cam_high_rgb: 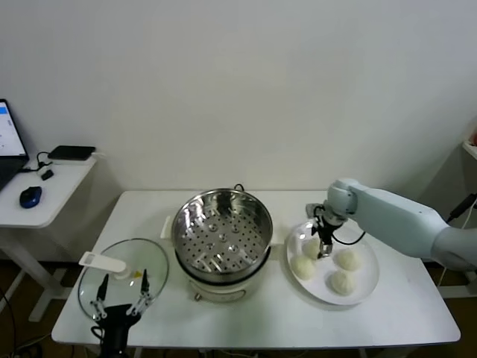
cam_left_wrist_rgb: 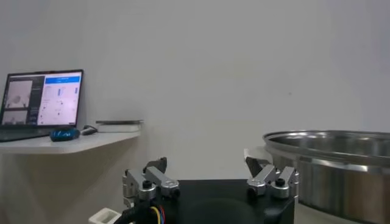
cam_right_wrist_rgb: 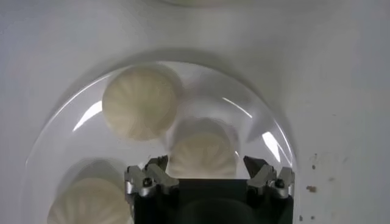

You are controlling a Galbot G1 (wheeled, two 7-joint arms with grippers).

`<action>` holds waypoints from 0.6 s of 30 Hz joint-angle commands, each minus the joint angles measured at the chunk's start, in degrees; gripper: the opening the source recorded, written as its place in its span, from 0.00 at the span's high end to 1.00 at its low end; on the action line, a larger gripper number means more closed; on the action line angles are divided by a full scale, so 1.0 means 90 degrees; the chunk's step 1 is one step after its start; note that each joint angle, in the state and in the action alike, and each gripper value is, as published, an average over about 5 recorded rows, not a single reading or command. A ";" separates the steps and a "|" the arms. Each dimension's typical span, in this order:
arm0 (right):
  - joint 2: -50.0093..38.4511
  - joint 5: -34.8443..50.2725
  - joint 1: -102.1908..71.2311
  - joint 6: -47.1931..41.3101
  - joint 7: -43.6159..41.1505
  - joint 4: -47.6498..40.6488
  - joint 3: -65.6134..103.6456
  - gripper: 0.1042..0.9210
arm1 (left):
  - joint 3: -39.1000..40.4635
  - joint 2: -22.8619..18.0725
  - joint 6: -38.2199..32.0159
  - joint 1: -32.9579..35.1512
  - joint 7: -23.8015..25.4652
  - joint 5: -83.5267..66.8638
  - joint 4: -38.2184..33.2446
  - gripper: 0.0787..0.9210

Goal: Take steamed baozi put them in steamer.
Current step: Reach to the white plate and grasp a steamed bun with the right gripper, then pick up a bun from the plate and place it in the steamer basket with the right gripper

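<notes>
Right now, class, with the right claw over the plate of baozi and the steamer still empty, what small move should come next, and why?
Probably lower the right claw a little further and close it on the baozi between its open fingers. All four baozi lie on the plate, the steamer tray holds none, and nothing is gripped yet. The left claw waits open above the glass lid.

White right arm (cam_high_rgb: 402,216) w/ blk cable, blk-silver grippers.
</notes>
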 commanded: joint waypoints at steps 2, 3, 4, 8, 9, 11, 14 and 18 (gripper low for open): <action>0.0048 -0.0041 -0.0027 -0.0031 0.0023 -0.0050 0.0009 0.20 | -0.0012 -0.0311 -0.0004 -0.0007 0.0000 -0.0005 0.0009 0.12; 0.0037 -0.0039 -0.0027 -0.0042 0.0020 -0.0033 0.0006 0.22 | -0.0014 -0.0311 -0.0005 -0.0009 0.0000 -0.0006 0.0012 0.12; 0.0028 -0.0040 -0.0026 -0.0051 0.0018 -0.0019 0.0003 0.24 | -0.0015 -0.0311 -0.0006 -0.0011 -0.0001 -0.0005 0.0015 0.12; -0.0014 -0.0035 -0.0018 -0.0074 0.0017 0.0038 -0.0003 0.28 | -0.0007 -0.0311 -0.0002 -0.0016 -0.0005 0.0007 0.0035 0.12; -0.0026 -0.0034 -0.0012 -0.0074 0.0017 0.0054 -0.0004 0.29 | -0.0006 -0.0311 -0.0001 -0.0017 -0.0008 0.0010 0.0040 0.12; -0.0048 -0.0032 0.0009 -0.0071 0.0018 0.0088 -0.0009 0.30 | -0.0008 -0.0311 -0.0001 -0.0016 -0.0014 0.0015 0.0049 0.12; -0.0102 0.0001 0.0106 -0.0068 0.0020 0.0201 -0.0052 0.31 | -0.0013 -0.0311 0.0003 -0.0011 -0.0027 0.0019 0.0044 0.12; -0.0287 0.0188 0.0560 -0.0051 -0.0028 0.0671 -0.0489 0.31 | -0.0019 -0.0311 0.0013 0.0015 -0.0040 0.0011 -0.0009 0.12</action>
